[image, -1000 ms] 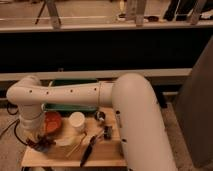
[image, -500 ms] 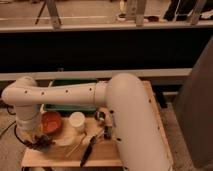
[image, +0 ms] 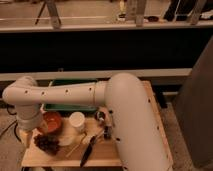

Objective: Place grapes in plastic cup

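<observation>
The arm reaches across the desk (image: pixel 130 150) to its left edge, where the gripper (image: pixel 29 136) hangs just above the grapes (image: pixel 46 143) near the front-left corner, probably lining up a grasp; it is parted. No light-blue plastic cup shows. A red-orange bowl (image: pixel 52 121) and white cup (image: pixel 77 121) crowd behind, leaving little room leftward.

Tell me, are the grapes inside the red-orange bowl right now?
No, the grapes lie on the table in front of the bowl, below the gripper.
</observation>
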`<action>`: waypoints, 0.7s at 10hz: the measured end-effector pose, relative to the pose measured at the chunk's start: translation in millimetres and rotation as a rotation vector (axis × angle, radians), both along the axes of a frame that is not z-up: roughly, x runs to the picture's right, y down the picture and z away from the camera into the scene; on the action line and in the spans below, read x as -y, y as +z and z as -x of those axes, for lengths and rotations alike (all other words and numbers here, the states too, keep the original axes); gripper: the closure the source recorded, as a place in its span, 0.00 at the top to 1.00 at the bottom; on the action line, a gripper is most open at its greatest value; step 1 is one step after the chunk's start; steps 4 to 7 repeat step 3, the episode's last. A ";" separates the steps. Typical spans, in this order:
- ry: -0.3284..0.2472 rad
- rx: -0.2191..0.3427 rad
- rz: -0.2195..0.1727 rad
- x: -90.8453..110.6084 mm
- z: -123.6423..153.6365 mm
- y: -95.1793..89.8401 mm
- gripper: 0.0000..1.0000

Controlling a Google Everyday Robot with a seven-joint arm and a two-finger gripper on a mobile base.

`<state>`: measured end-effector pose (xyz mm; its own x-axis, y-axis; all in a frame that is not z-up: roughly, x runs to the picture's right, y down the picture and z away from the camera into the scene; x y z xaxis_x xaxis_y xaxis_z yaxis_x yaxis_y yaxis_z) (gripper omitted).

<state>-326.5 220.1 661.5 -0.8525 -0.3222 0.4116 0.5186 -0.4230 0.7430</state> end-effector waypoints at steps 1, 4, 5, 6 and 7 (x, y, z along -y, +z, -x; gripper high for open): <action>0.016 -0.087 0.006 1.2 -0.8 6.5 0.80; 0.086 -0.264 0.007 7.3 -5.2 17.3 0.80; 0.086 -0.264 0.007 7.3 -5.2 17.3 0.80; 0.086 -0.264 0.007 7.3 -5.2 17.3 0.80; 0.086 -0.264 0.007 7.3 -5.2 17.3 0.80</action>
